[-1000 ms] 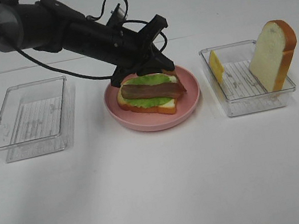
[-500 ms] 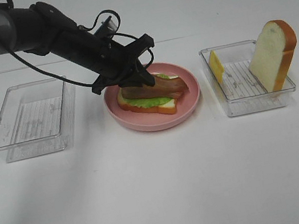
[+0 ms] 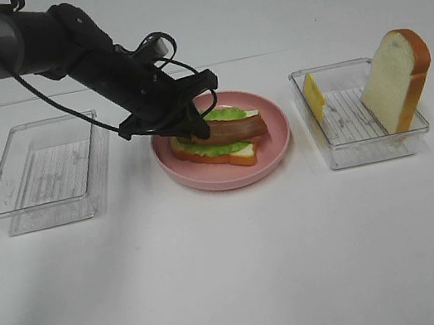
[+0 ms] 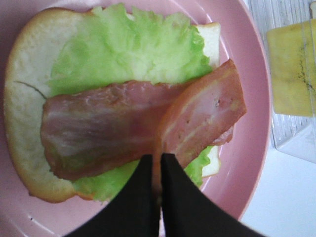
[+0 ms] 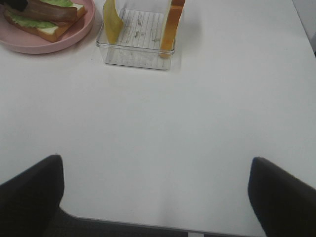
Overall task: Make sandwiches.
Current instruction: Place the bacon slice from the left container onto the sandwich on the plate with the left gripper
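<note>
A: The left gripper is down over the pink plate. Its jaws are nearly together and, as the wrist view reads, nip the near end of the second bacon strip. That strip lies slantwise, partly across the first bacon strip.

B: And the right gripper?

A: Spread wide over bare table, holding nothing, well apart from the food.

B: So how far along is the sandwich?

A: About halfway, I'd judge. On the plate are the bottom bread slice, the lettuce leaf on it, and both bacon strips on top. What's left is to let go of the bacon, then add the cheese slice and the top bread slice. Both stand on edge in the right tray, the cheese against the wall nearest the plate, the bread leaning at the end away from it.

B: What are they made of?

A: Toy food, by the look. The bread is white, matte and spongy-looking, with an orange-brown crust and a domed top. The lettuce is pale green and crinkled, with a frilled edge. The bacon is flat, streaked pink-brown, slightly glossy and probably flexible. The cheese is a thin yellow square. Both trays are clear rigid plastic with ribbed floors; the left tray sits on the plate's other side.
</note>
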`<state>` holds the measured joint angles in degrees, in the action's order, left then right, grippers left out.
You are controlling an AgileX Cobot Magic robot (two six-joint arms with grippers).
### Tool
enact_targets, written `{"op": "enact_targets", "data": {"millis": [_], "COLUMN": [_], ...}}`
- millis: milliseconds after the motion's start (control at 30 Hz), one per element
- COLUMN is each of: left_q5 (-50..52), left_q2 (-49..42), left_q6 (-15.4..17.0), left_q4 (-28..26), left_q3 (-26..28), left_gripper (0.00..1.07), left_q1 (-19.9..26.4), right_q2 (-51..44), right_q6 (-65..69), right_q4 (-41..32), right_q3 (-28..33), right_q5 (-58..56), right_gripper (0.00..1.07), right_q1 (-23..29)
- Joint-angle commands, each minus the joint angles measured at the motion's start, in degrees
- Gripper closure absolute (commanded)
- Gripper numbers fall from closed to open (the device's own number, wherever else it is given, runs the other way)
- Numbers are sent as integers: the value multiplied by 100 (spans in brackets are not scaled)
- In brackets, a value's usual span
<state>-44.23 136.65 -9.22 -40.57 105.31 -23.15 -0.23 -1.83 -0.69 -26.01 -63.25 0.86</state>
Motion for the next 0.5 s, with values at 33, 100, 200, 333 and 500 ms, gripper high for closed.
{"op": "enact_targets", "data": {"millis": [33, 100, 200, 333, 500], "left_q5": [40, 40, -6, -126, -596], "left_q2": [17, 6, -52, -143, -143], "left_q6": [34, 34, 23, 34, 372], "left_q4": [-23, -17, 0, 166, 550], "left_q3": [29, 29, 29, 172, 676], "left_gripper": [89, 64, 35, 16, 15], "left_q1": [-34, -34, -34, -34, -34], "right_q2": [-195, -195, -195, -195, -195], "right_q6": [11, 11, 11, 11, 11], "right_q4": [-29, -29, -29, -29, -29], "right_q3": [6, 6, 6, 6, 6], "right_q5": [11, 11, 11, 11, 11], "right_gripper": [9, 9, 9, 9, 9], "right_q1": [-23, -23, -23, -23, -23]}}
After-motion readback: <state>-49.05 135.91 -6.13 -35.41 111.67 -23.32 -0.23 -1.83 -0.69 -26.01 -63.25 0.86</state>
